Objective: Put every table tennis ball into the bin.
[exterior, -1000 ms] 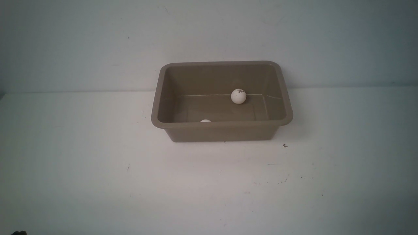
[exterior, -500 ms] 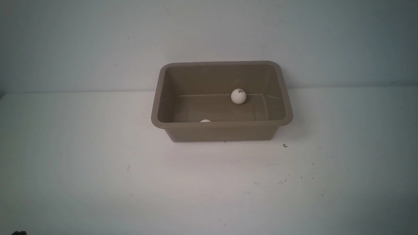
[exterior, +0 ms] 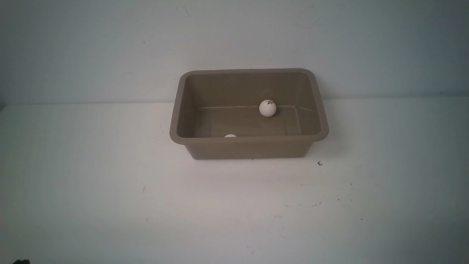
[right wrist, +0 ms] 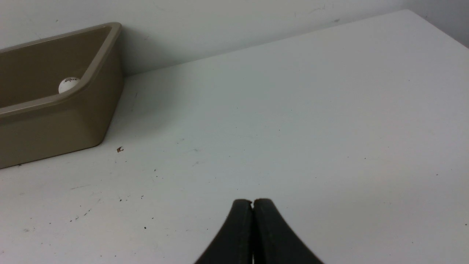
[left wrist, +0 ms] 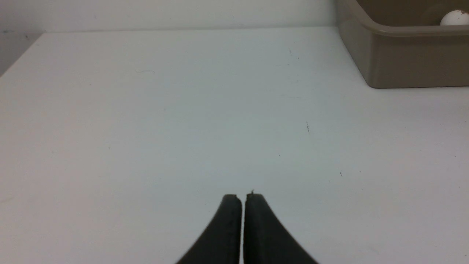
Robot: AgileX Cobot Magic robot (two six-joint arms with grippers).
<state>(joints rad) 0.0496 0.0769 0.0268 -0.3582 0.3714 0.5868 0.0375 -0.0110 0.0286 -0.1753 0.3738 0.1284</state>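
The tan-brown bin (exterior: 249, 146) stands at the back middle of the white table. Inside it a white table tennis ball with a dark smudge (exterior: 267, 108) rests near the far wall. A second ball (exterior: 230, 136) peeks just over the bin's near rim. Only a dark bit of my left arm shows in the front view, at the bottom left corner. In the left wrist view my left gripper (left wrist: 243, 197) is shut and empty above bare table, with the bin (left wrist: 410, 62) and a ball (left wrist: 454, 18) far off. In the right wrist view my right gripper (right wrist: 253, 201) is shut and empty, well away from the bin (right wrist: 55, 124) and the smudged ball (right wrist: 67, 84).
The white table (exterior: 110, 205) runs back to a pale wall behind the bin. A tiny dark scrap (exterior: 320, 163) lies on the table near the bin's front right corner, also seen as a speck (right wrist: 119, 149) in the right wrist view.
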